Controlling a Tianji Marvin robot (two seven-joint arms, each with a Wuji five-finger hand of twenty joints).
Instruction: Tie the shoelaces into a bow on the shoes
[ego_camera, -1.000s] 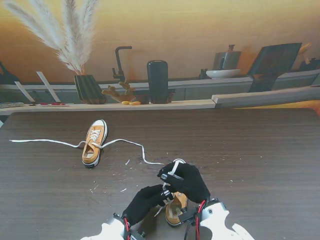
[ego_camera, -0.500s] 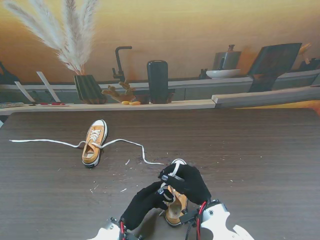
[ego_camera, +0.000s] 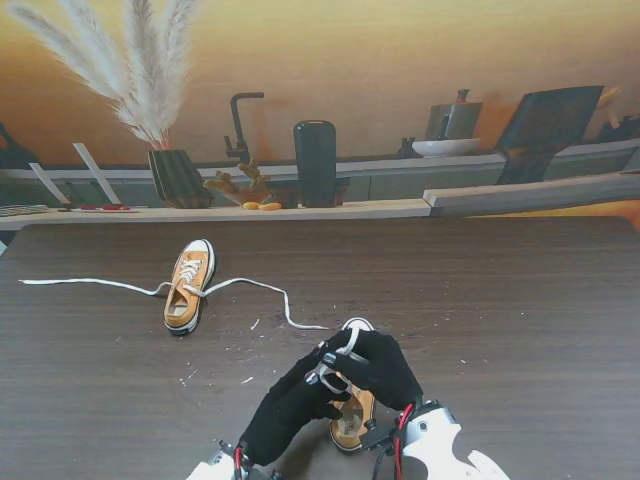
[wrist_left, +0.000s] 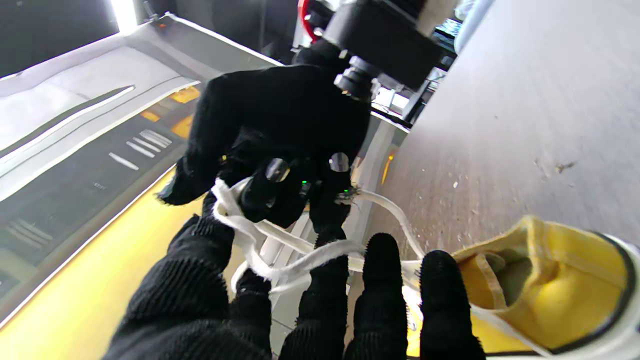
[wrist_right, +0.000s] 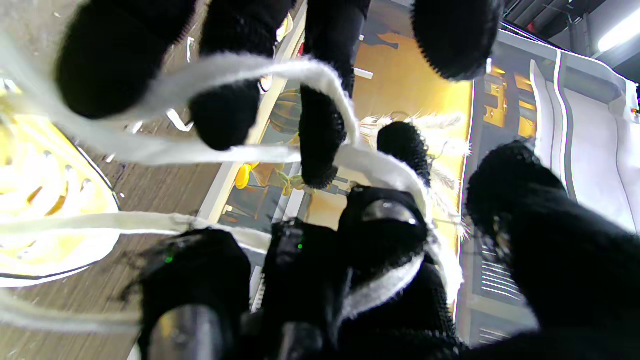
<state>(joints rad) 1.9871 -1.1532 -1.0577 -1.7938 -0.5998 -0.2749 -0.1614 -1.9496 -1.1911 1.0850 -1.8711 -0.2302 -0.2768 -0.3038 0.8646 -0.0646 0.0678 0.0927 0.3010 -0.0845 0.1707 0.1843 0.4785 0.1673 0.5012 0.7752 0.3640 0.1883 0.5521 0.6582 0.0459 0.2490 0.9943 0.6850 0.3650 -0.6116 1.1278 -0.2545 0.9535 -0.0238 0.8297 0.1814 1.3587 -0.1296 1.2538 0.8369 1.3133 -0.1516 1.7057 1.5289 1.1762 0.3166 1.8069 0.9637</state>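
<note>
A dark brown wood-grain table (ego_camera: 520, 300) fills the scene, with a long pale shelf (ego_camera: 300, 212) running along its far edge. On that shelf, far left, stands a dark ribbed vase of cream pampas grass (ego_camera: 178, 176), and beside it toward the middle a tall black rounded box (ego_camera: 316, 163).

Near the table's near edge, just right of centre, the two black-gloved hands meet over the nearer mustard-yellow canvas sneaker with a white rubber sole (ego_camera: 352, 415); its white toe cap shows just beyond the hands and its open heel end shows nearer to me. The left hand (ego_camera: 292, 398) reaches in from the left with its fingers (wrist_left: 380, 265) part open under the white flat shoelace (wrist_left: 295, 260) of that sneaker, which crosses over them. The right hand (ego_camera: 378, 366) comes from the right, its fingers (wrist_right: 385, 235) bent closed with the same lace looped over and between them. Only the right hand grips the lace, and the strands hang in slack loops between the hands above the shoe's eyelets; whether a knot has formed cannot be made out.

Well apart, on the far left part of the table, lies a second mustard-yellow sneaker (ego_camera: 188, 285), toe pointing away. Its loose white lace (ego_camera: 262, 289) trails flat on the table to either side, one end stretching far left, the other curving right toward the middle. Small pale crumbs (ego_camera: 247, 380) speckle the table between the two shoes.
</note>
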